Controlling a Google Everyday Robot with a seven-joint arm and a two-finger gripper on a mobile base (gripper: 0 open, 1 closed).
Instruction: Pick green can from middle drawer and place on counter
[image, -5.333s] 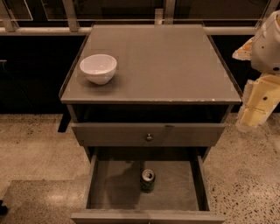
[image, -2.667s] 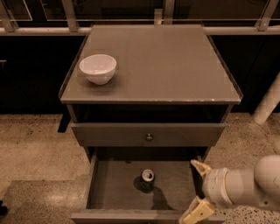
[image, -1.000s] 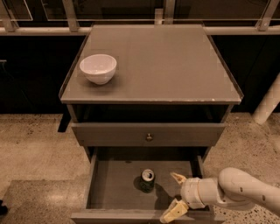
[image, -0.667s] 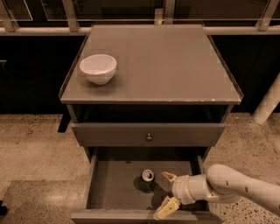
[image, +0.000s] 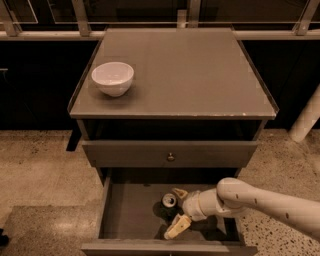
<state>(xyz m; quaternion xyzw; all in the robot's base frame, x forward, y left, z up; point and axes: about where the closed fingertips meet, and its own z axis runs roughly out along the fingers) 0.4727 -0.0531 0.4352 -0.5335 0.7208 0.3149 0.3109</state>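
The green can (image: 169, 201) stands upright on the grey floor of the open middle drawer (image: 129, 214), its silver top showing. My gripper (image: 178, 210) reaches in from the right, inside the drawer. It is open: one pale finger (image: 180, 193) lies just behind the can and the other (image: 177, 227) in front of it. The can sits at the mouth of the fingers, not clasped. The counter (image: 200, 75) is the cabinet's flat grey-brown top, above the drawers.
A white bowl (image: 113, 78) sits on the counter's left side. A shut drawer front with a round knob (image: 171, 157) is above the open drawer. My white arm (image: 270, 202) crosses the drawer's right wall. Speckled floor surrounds the cabinet; a railing runs behind it.
My arm came down from the upper right into the drawer. My open gripper slid left along the drawer floor until its fingers flank the can. The can has not moved.
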